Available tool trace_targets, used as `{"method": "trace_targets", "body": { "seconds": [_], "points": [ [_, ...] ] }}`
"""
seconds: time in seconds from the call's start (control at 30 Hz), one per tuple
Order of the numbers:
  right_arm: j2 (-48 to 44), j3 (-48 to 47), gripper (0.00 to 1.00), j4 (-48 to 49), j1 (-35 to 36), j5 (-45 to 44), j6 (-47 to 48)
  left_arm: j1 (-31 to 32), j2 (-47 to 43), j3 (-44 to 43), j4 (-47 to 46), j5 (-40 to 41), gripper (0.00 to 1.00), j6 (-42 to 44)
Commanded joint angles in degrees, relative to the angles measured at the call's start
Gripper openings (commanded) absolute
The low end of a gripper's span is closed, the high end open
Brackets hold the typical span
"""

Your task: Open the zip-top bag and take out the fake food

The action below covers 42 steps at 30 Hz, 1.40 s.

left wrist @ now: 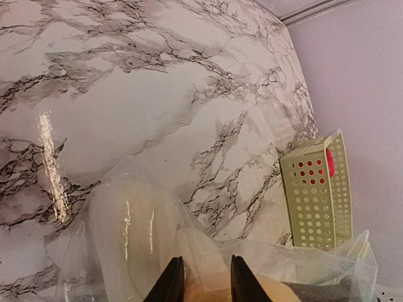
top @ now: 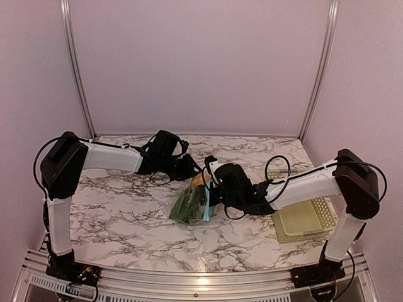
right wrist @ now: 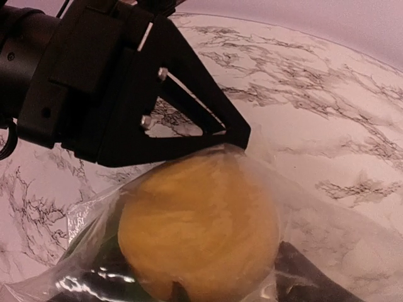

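The zip-top bag (top: 192, 202) lies mid-table, its blue zipper strip (top: 206, 211) down the right side. It holds a green vegetable (top: 186, 205) and a yellow-orange fruit (top: 200, 181). My left gripper (top: 191, 170) reaches in from the left. Its narrow jaws stand part open at the bagged fruit (left wrist: 208, 292). My right gripper (top: 211, 181) comes from the right and stands open. Its dark fingers (right wrist: 315, 277) flank the bagged fruit (right wrist: 201, 233). The left gripper's fingertip (right wrist: 242, 135) touches the bag over the fruit.
A pale yellow-green lattice basket (top: 305, 217) sits at the right near edge, with a red fruit (left wrist: 329, 160) showing through its holes (left wrist: 315, 201). Both arms meet over the bag. Walls close the table at the back and sides.
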<state>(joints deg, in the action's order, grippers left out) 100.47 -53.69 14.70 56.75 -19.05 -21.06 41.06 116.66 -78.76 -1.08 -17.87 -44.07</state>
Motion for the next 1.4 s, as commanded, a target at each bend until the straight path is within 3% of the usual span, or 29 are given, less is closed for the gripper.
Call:
{"method": "trace_targets", "body": {
  "seconds": [0.0, 0.37, 0.5, 0.6, 0.8, 1.03, 1.37],
  "points": [
    [1.79, -3.34, 0.79, 0.05, -0.63, -0.11, 2.00, 0.34, 2.40, -1.08, -2.21, -5.99, 0.25, 1.82],
    [3.69, -6.66, 0.81, -1.36, -0.68, -0.05, 3.67, 0.60, -1.63, 6.04, -7.49, -10.93, 0.16, -0.76],
    [3.61, -7.26, 0.68, -2.67, -0.68, 0.20, 3.35, 0.24, -3.82, 7.35, -8.15, -9.77, 0.17, -1.06],
    [2.68, -6.96, 0.54, -3.62, -0.68, 0.47, 2.99, -0.55, -5.35, 7.11, -7.15, -8.41, 0.22, -0.81],
    [0.23, -6.98, 0.47, -6.30, -0.63, 1.36, 1.47, -2.47, -10.08, 8.46, -3.06, -2.90, 0.42, 0.79],
    [-0.07, -10.18, 0.44, -12.35, -0.68, 2.59, -1.58, -2.91, -19.92, 15.92, 2.64, 3.56, 0.44, 4.12],
    [-0.75, -12.97, 0.44, -19.14, -0.68, 5.03, -4.71, 0.06, -30.07, 30.00, -3.70, 0.08, 0.42, 4.28]
  ]
}}
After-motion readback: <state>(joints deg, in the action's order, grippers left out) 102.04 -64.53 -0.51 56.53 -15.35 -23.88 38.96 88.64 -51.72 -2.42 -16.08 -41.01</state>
